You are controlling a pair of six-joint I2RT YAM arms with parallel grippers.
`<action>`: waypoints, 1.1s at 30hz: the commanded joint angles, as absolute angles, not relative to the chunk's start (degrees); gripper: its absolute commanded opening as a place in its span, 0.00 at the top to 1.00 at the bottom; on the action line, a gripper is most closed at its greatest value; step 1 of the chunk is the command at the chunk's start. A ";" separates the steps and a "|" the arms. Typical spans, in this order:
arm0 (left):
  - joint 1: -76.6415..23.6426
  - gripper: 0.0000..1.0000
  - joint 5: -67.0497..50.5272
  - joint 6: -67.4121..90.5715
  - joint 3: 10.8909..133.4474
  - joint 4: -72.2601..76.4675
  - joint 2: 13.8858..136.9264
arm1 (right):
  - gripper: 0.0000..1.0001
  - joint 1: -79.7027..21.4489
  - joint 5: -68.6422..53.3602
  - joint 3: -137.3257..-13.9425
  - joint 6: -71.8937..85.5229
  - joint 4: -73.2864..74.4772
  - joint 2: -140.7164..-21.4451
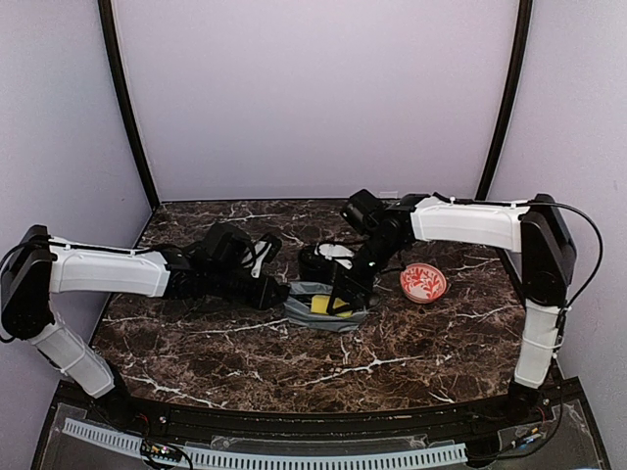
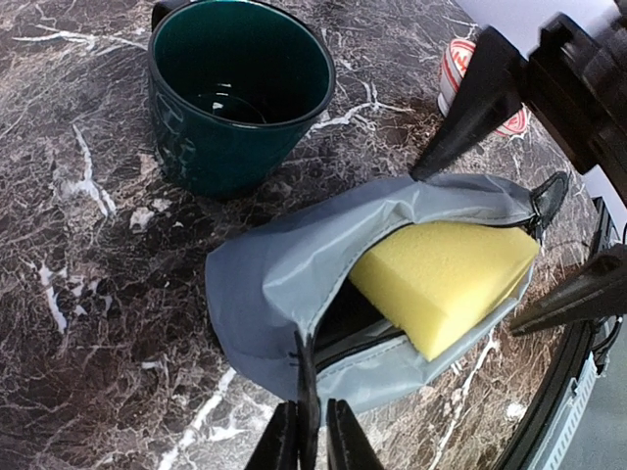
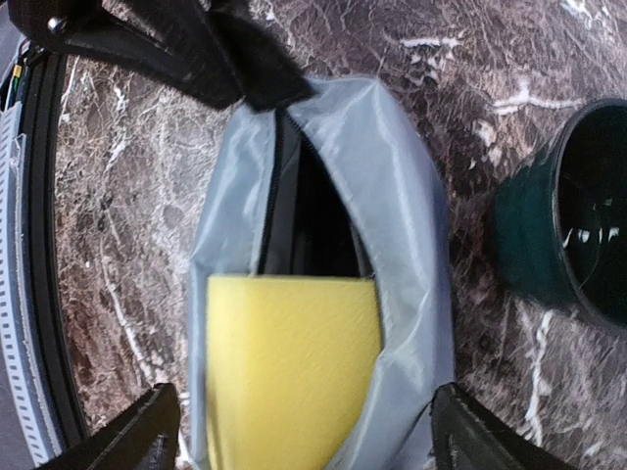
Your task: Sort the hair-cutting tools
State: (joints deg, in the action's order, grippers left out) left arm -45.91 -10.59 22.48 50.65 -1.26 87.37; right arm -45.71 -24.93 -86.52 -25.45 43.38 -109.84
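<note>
1. Left wrist view: left gripper (image 2: 312, 436) jaws pinch the grey pouch (image 2: 265, 284) edge.
2. Right gripper (image 3: 313, 431) jaws stand wide, straddling the pouch and yellow sponge (image 3: 289, 372).
3. Pouch lies at bench (image 1: 245, 352) centre; tools cannot be located.

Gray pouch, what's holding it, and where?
The left gripper pinches the gray pouch at the end of its zipper opening; the right gripper is open around it.

The grey zip pouch (image 3: 416, 225) lies on the dark marble table (image 3: 127, 206) with its zipper open. A yellow foam block (image 3: 289, 333) protrudes from the opening. The right gripper (image 3: 306, 416) straddles the pouch, its fingers spread wide. The left gripper (image 3: 265, 88) meets the pouch's far end. A dark green cup (image 3: 549, 245) stands apart.
</note>
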 commanded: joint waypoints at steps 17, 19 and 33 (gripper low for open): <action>-45.79 1.00 -15.51 23.72 47.15 1.76 82.59 | 0.68 -43.59 -19.51 -91.87 -13.85 43.43 -120.11; -45.84 1.00 -17.03 25.01 46.22 3.03 80.70 | 0.69 -43.67 -16.88 -91.34 -13.55 43.37 -120.82; -45.79 1.00 -16.00 28.28 43.44 2.61 76.80 | 0.00 -47.73 -10.39 -86.45 -17.82 43.69 -117.19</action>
State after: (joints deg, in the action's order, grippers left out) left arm -45.91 -15.90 27.49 43.97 1.63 79.40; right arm -46.96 -17.47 -90.65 -16.47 41.74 -118.98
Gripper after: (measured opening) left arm 0.009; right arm 0.991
